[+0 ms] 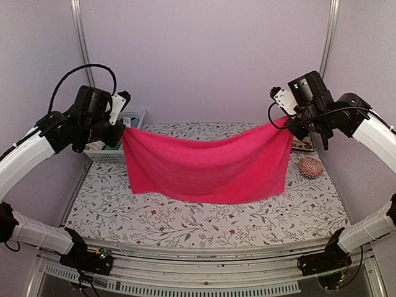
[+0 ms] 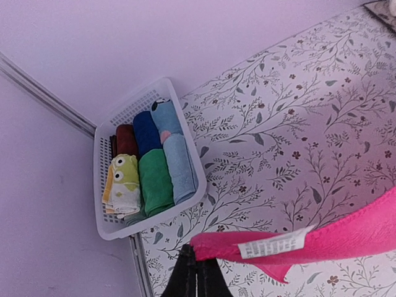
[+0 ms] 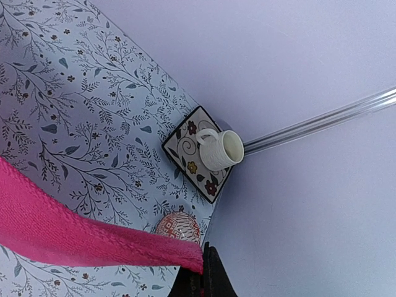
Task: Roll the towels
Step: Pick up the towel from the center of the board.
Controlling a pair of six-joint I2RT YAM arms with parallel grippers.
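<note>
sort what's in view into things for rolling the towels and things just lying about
Job: pink towel, held up by its top corners between left gripper and right gripper, both shut; lime-yellow towel in the basket.
Lying about: basket, dark red roll, blue rolls, green roll, cup on patterned tile, woven pad.

Both arms raised high, forearms angled inward; left tool and right tool level, well apart, facing the back wall, each pinched tight on an upper corner of the pink towel.
</note>
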